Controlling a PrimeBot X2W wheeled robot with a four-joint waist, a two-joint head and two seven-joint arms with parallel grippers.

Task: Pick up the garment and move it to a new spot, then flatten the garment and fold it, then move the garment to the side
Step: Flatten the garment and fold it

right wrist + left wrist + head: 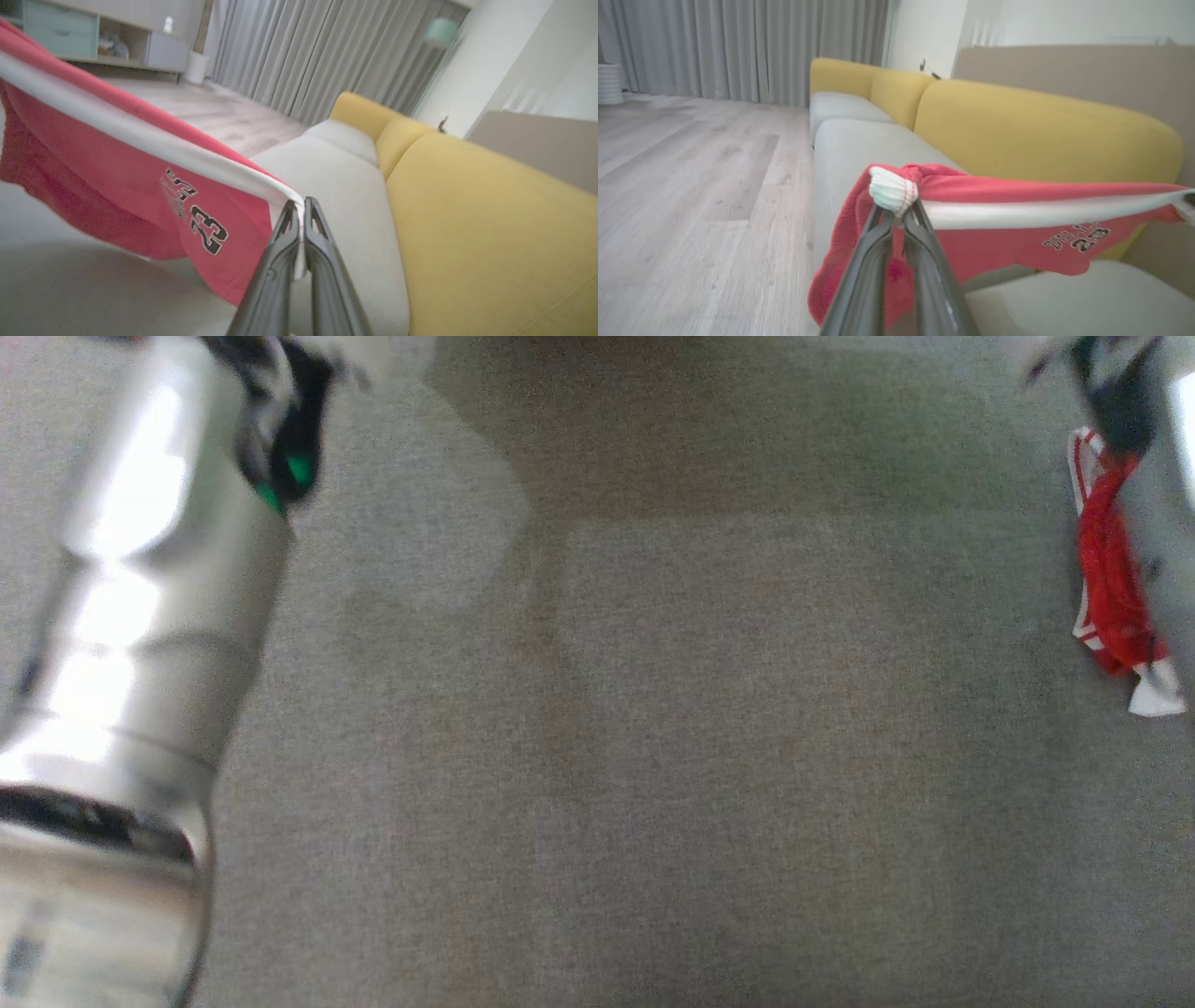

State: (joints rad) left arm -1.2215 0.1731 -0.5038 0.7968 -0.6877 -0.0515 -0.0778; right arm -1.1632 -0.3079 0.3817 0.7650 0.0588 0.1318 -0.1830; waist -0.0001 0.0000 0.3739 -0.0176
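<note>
Two-claw carry in hand, first step. Pinched tight in left claw (pixel 899 212): bunched white corner of red garment (pixel 994 186); in right claw (pixel 299 207), fully closed: white hem. Stretched mid-air over grey sofa seat (pixel 850 144). Next: lower onto seat, keep taut, smooth flat.

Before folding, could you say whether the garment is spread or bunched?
Spread: left gripper and right gripper hold the garment taut by its white band.
</note>
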